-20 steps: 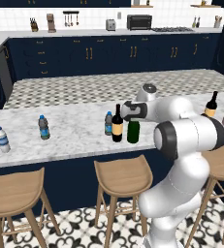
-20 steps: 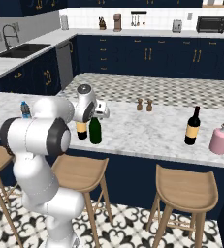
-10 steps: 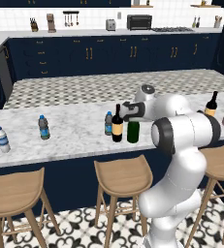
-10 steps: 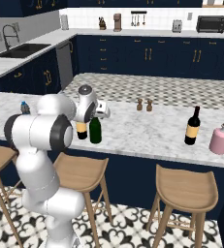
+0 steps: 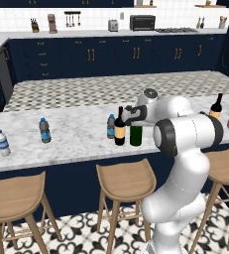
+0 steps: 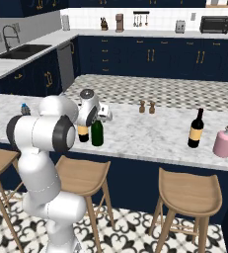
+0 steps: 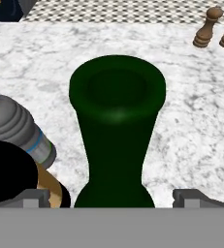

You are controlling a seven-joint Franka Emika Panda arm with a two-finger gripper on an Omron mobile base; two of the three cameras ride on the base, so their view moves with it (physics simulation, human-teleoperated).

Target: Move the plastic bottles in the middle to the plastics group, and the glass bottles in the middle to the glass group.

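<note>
Green bottle: the plain green wine bottle (image 7: 116,126) stands upright in the middle of the marble counter (image 5: 76,134), just right of the dark labelled wine bottle (image 5: 119,129).
Neighbours: the small blue-capped water bottle (image 5: 110,126) stands just left of that dark one, the three close together.
Gripper: the gripper (image 7: 112,196) hangs right above the green neck; its fingertips (image 7: 35,197) sit wide apart on either side, released, touching nothing.
Step in hand: lining up on the green bottle's neck, by my reading.
Glass group: a dark wine bottle with a tan label (image 6: 196,129) stands far right on the counter, near the pink rounded object (image 6: 224,142).
Plastics group: two small water bottles (image 5: 45,130) at the far left.
Next move: lower slightly, pinch the neck, lift clear of the close dark neighbour, carry right.
</note>
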